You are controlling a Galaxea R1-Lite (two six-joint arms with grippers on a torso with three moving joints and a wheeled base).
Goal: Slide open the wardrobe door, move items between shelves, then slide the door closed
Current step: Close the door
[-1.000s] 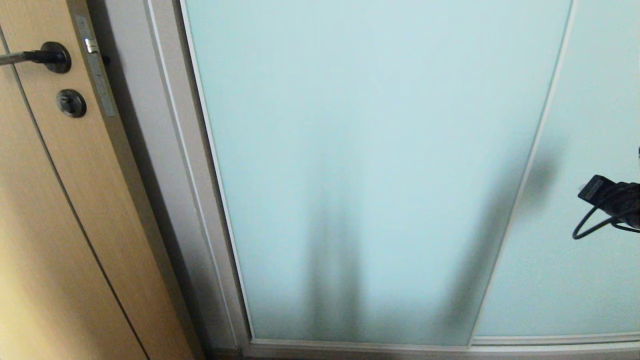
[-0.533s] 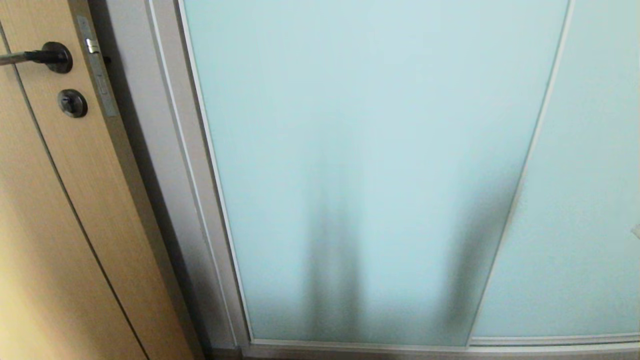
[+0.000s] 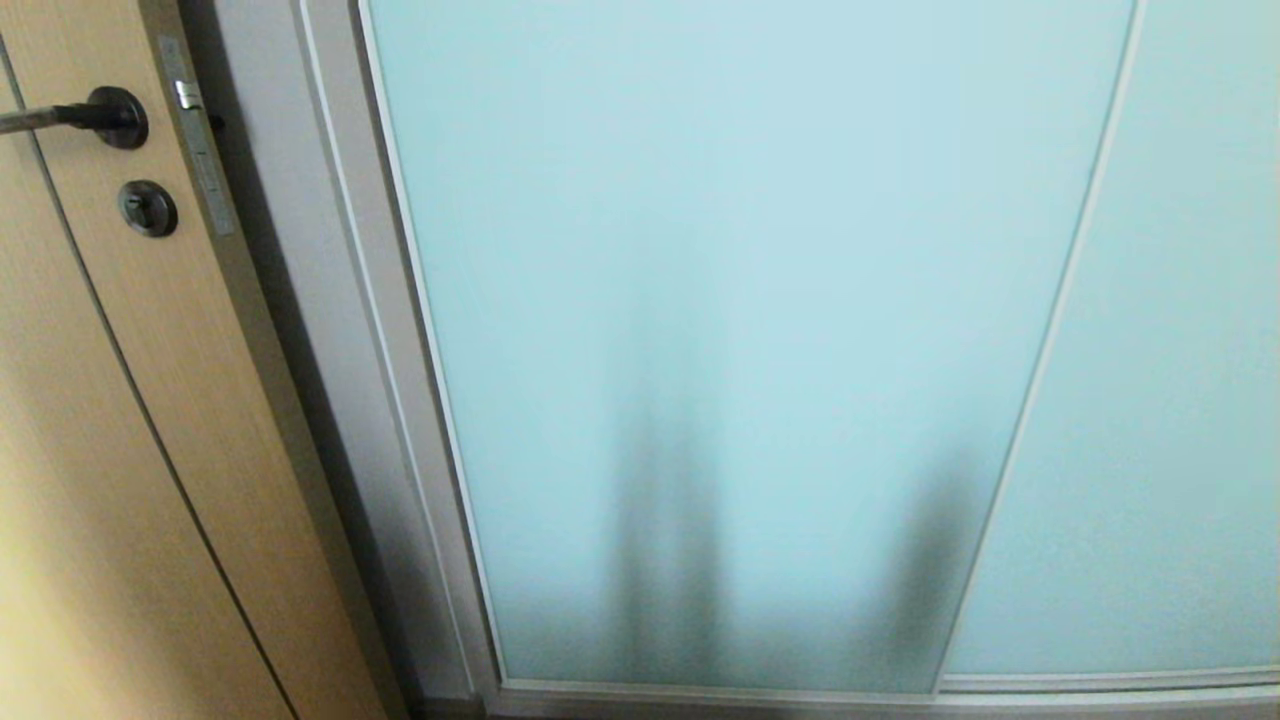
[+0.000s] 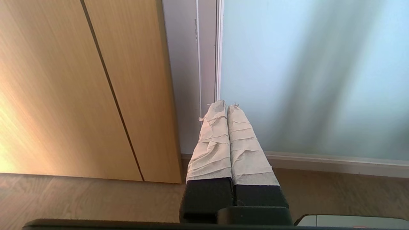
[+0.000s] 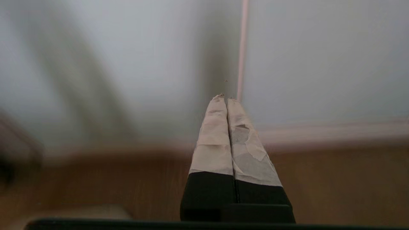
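- Left wrist view: left gripper [image 4: 227, 105] pressed together, empty, low above wood floor [image 4: 80, 198], apart from glass.
- Right wrist view: right gripper [image 5: 225, 97] likewise pinched together on nothing, aimed toward thin silver frame strip [image 5: 242, 48].
- Beyond both: sliding wardrobe door [image 3: 740, 300] fully across opening; no gap visible.
- Items and shelves: not visible behind frosted glass.
- Leftmost: tan wooden door [image 3: 90, 450], not involved.
- Judged: either nothing started or everything finished; cannot tell which.
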